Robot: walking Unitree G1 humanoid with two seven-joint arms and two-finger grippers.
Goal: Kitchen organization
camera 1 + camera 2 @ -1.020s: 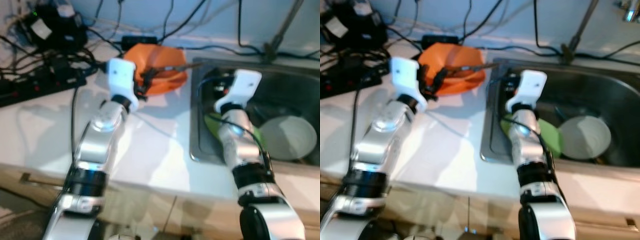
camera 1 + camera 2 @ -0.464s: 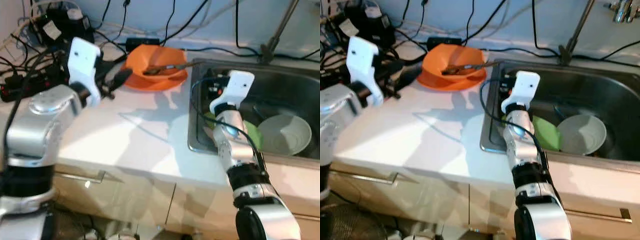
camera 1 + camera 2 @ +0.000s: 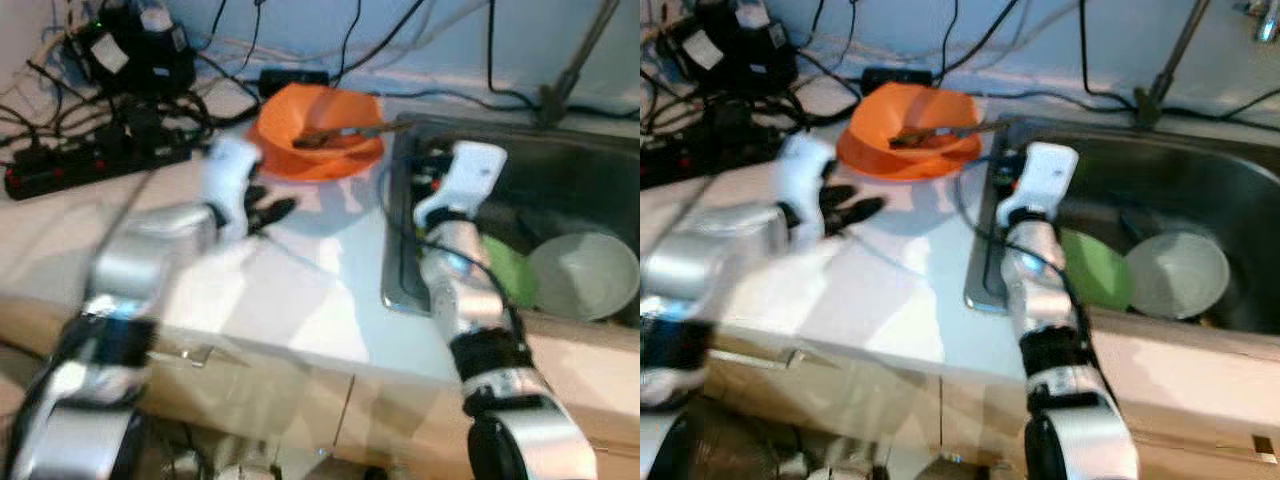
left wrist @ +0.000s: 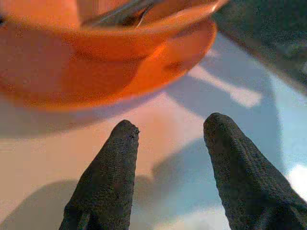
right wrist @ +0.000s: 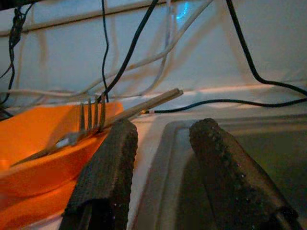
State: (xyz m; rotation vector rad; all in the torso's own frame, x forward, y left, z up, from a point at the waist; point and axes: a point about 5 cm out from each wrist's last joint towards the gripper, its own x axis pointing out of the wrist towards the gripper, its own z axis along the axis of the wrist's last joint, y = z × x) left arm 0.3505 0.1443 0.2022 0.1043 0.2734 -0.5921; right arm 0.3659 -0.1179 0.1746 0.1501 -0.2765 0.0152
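Two grippers near orange bowl (image 3: pixel 318 130): left gripper (image 4: pixel 170 129) fingers apart, bare counter (image 3: pixel 300 290) beneath; right gripper (image 5: pixel 158 139) apart over sink (image 3: pixel 1200 190) edge. Left arm blurred.

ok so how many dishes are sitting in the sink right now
2. A green plate lies in the sink just beyond the right arm, and a pale bowl sits beside it, farther to the right. Others may be hidden behind the arm.

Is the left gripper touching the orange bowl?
Apart. In the left wrist view, bare counter shows between the left gripper, its jaws open, and the orange bowl.
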